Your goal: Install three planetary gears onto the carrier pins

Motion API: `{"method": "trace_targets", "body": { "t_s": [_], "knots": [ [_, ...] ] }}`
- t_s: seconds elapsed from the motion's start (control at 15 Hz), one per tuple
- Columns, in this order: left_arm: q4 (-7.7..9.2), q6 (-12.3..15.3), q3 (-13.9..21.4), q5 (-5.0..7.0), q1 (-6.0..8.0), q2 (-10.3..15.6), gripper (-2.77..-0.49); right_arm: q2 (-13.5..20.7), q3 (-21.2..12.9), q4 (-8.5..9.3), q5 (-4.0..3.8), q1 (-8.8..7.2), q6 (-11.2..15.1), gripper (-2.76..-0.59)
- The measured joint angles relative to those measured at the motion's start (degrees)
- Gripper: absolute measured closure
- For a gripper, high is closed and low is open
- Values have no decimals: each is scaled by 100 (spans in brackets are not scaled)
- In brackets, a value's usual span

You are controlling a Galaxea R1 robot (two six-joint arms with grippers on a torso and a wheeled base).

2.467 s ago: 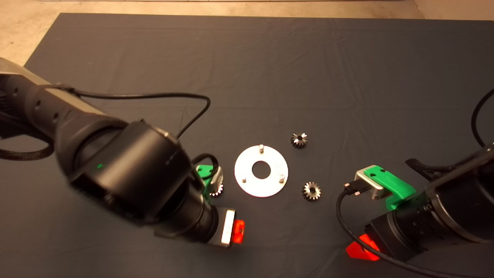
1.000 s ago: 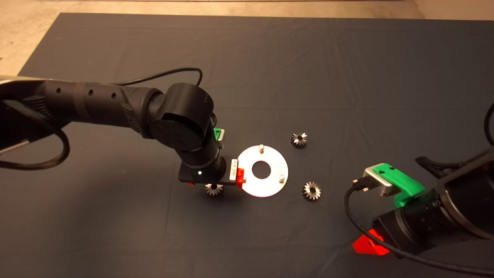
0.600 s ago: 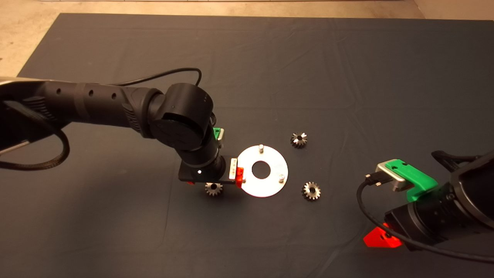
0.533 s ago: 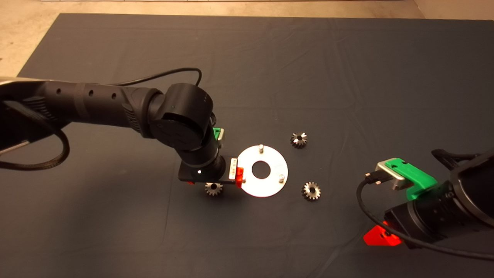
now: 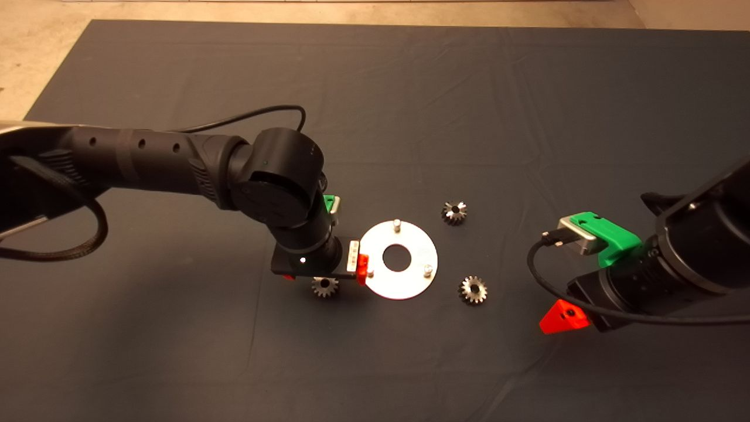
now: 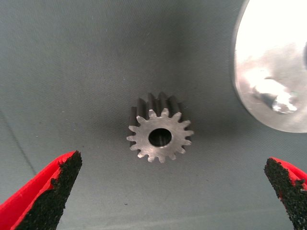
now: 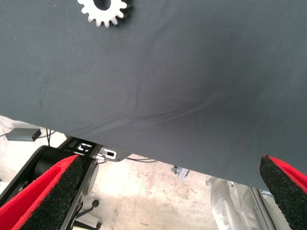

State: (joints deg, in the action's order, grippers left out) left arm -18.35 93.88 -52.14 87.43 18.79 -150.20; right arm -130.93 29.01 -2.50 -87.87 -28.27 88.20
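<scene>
Since the earlier frame the right gripper [image 5: 562, 319], fingers spread, has shifted toward the near-right gear [image 5: 473, 289], while the left gripper [image 6: 170, 191] hangs spread-fingered over the left gear [image 6: 159, 130], lying flat, bore upward, just beside the carrier disc [image 5: 410, 284].

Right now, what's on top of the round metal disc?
Nothing but the carrier pins: two stand bare on the disc; the third, by the open left gripper, is partly hidden. All gears lie on the mat.
</scene>
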Motion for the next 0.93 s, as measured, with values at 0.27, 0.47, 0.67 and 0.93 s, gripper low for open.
{"method": "trace_targets", "body": {
  "t_s": [0.27,0.47,0.67,0.93],
  "knots": [
    [0,-109,-128,2,-55,-18,-277,0,85,0,2,0,-113,-276],
    [0,-162,-213,1,-58,-24,-277,0,106,0,2,0,-138,-276],
    [-4,-262,-304,2,-77,-27,-277,0,157,0,5,2,-207,-276],
    [-1,-319,-379,2,-168,-24,-277,0,202,0,5,2,-260,-276]
  ]
}}
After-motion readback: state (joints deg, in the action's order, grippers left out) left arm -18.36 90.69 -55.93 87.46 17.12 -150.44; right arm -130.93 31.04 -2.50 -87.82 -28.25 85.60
